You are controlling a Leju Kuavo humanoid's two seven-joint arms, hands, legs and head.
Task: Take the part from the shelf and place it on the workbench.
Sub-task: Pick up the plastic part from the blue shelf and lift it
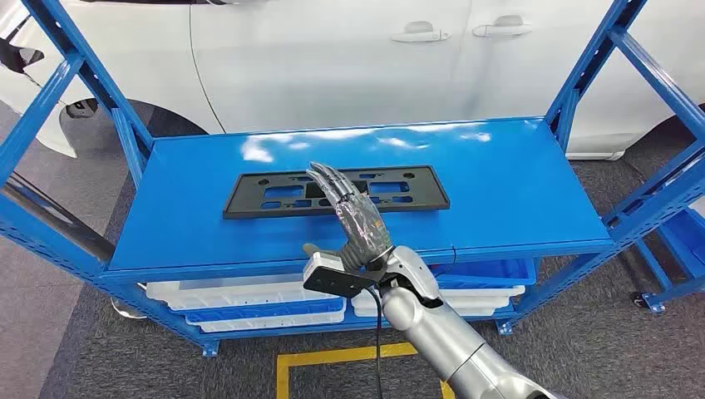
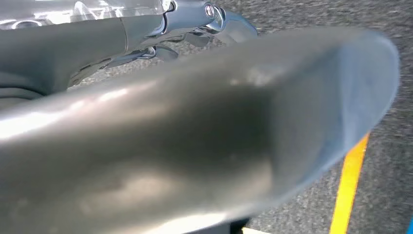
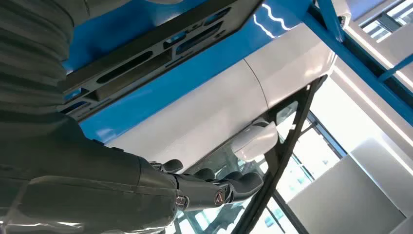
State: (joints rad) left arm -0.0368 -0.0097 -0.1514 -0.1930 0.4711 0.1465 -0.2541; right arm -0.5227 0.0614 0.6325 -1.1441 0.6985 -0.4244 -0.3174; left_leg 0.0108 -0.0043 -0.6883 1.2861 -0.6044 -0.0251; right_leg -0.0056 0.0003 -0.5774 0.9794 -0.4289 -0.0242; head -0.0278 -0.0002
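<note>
Blue shelf (image 1: 515, 191) stands before a white car (image 1: 332, 58), grey carpet and a yellow floor line (image 1: 332, 356) beneath. Head view: black part (image 1: 249, 196), a flat slotted plate, lies flat mid-shelf, well back from the front edge, likely so it can be reached from above. Right robot hand (image 1: 349, 212) hovers over its middle, fingers straight and apart, holding nothing; seemingly the reach before a grasp. White bins (image 1: 241, 298) sit on the lower shelf.

Left wrist view: left robot hand (image 2: 195, 146) blurred close up; cannot tell its state.

Right wrist view: fingers (image 3: 214, 189) extended beyond the part (image 3: 146, 53), not touching.

No readable writing anywhere.
</note>
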